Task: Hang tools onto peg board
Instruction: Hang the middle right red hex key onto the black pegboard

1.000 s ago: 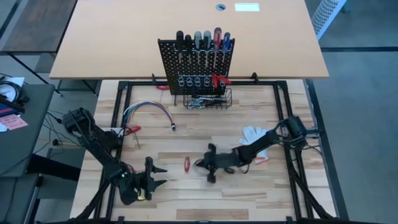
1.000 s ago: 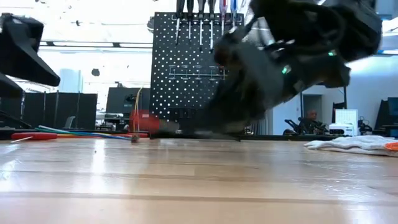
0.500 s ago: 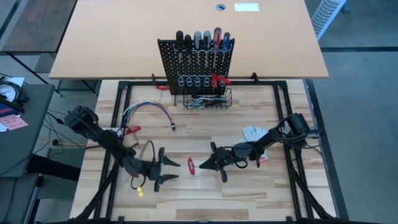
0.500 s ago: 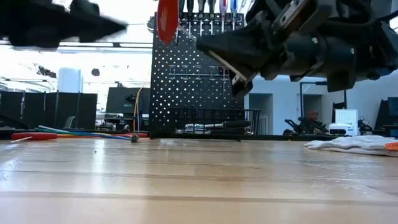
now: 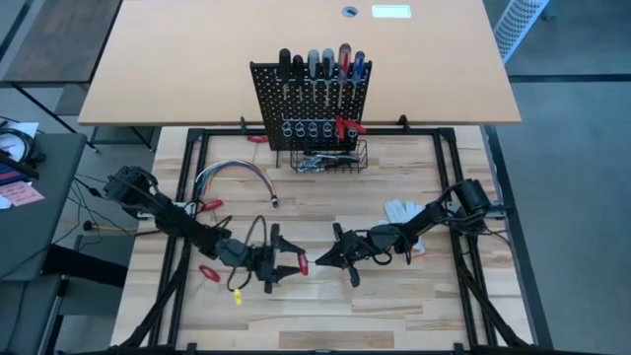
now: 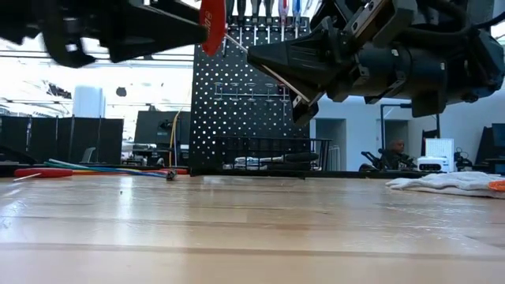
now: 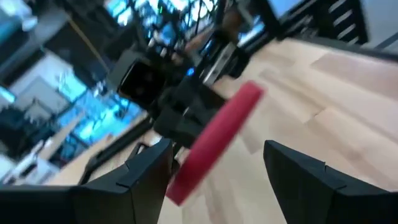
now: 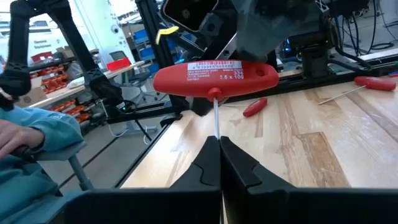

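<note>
**Passing a red tool from one arm to the other**

The right gripper (image 5: 333,260) is pinched tight on the thin metal rod of a red T-handle tool (image 8: 215,78), holding it up over the middle of the wooden table (image 5: 414,306). The left gripper (image 5: 284,264) has its two fingers spread wide on both sides of the fat red handle, not squeezing it. It looks like a hand-over. Next, the left fingers likely need to close on the handle before the right lets go. The handle is smooth and shiny plastic; the rod is thin and silvery. The black peg board (image 5: 311,104), full of little holes, stands well apart at the back.
</note>
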Tool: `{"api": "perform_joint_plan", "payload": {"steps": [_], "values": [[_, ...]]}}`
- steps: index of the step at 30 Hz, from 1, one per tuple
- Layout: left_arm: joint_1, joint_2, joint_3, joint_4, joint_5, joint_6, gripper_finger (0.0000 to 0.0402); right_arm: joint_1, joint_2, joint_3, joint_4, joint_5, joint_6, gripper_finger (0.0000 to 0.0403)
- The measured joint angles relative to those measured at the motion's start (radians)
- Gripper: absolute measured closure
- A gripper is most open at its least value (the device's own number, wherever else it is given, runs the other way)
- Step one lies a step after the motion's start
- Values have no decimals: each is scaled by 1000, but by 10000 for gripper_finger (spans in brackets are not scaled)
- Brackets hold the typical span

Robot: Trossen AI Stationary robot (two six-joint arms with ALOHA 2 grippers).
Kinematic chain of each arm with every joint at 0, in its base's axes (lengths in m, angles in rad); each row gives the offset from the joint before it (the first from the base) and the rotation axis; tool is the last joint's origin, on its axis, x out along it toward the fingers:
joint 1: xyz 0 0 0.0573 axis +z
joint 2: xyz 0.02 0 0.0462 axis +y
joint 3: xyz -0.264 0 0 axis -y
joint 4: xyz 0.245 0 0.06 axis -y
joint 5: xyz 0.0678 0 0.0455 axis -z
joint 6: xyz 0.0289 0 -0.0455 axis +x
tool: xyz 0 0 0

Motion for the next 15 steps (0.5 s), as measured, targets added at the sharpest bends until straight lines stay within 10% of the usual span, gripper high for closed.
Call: {"api": "perform_joint_plan", "payload": {"steps": [9, 15], "values": [[10, 0, 90, -210, 47, -17, 161, 8, 0, 1, -3, -2, 0, 403], [10, 0, 94, -212, 45, -48, 244, 13, 0, 1, -1, -4, 0, 403]]}}
